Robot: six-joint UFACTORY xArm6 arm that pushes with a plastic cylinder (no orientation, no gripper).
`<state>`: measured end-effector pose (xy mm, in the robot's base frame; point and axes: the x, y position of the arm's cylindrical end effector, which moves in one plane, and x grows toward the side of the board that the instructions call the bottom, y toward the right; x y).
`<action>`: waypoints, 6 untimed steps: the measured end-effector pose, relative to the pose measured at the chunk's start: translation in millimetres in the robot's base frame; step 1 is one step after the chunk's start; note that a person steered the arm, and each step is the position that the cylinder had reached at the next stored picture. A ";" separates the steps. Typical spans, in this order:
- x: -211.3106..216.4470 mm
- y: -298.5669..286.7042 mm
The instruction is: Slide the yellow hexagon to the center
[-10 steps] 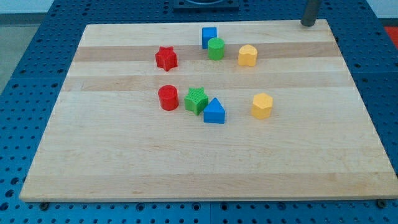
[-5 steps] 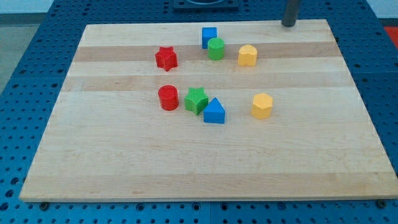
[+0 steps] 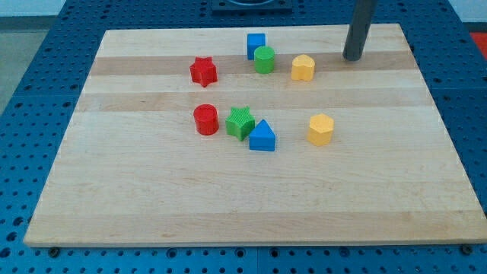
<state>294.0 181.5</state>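
The yellow hexagon (image 3: 320,129) lies right of the board's middle. A second yellow block (image 3: 303,68), perhaps heart-shaped, sits near the view's top. My tip (image 3: 352,58) touches the board at the top right. It is apart from all blocks, a short way right of that upper yellow block and well above the hexagon.
A blue triangle (image 3: 262,136), green star (image 3: 240,122) and red cylinder (image 3: 205,119) form a close group left of the hexagon. A blue cube (image 3: 256,44) and green cylinder (image 3: 264,58) sit close together at the top. A red star (image 3: 203,71) lies to their left. The wooden board (image 3: 152,198) is ringed by blue pegboard.
My tip has moved from the board's top right edge leftward and toward the view's bottom, onto the board. No block has moved.
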 end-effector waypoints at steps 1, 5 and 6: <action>25.0 0.0; 62.4 0.0; 92.3 0.1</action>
<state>386.3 181.5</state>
